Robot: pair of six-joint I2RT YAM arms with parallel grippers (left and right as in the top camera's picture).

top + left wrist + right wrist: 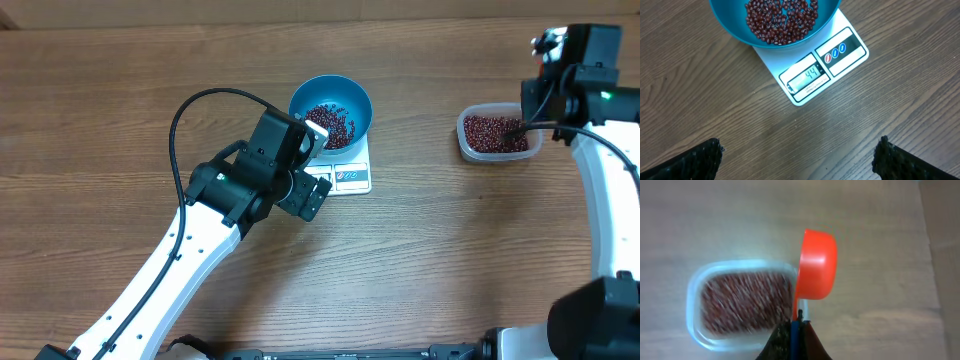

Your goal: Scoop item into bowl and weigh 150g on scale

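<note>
- Where the scale (352, 180) (780, 60) sits near the middle of the wooden table (120, 90), the blue bowl (365, 105) (730, 25) stands on top of it, covering most of the platform.
- Beans (331, 124) (781, 19): a shallow layer of dark red-brown ones lies across the bottom of the bowl.
- Display (808, 76): lit on the scale's near edge, and in the left wrist view the digits read as 44. A button panel sits just beside it.
- Left gripper (318, 165) (800, 165): it hangs above the scale's display edge, just beside the bowl. The fingers are spread fully apart with nothing between them, touching neither scale nor bowl.
- Tub (465, 140) (695, 295): a clear rounded-rectangular one, well apart from the scale on the robot's right side. It holds a heap (495, 133) (745, 302) of the same beans.
- Right gripper (535, 112) (794, 340): the fingers are clamped tight on the handle of an orange scoop (816, 265).
- Scoop: the cup is tipped onto its side in the air, well higher than the tub's rim, outer wall towards the wrist camera. The inside is hidden, so whether it carries beans cannot be told.
- The right wrist view is blurred, but the scoop is clear of the heap.
</note>
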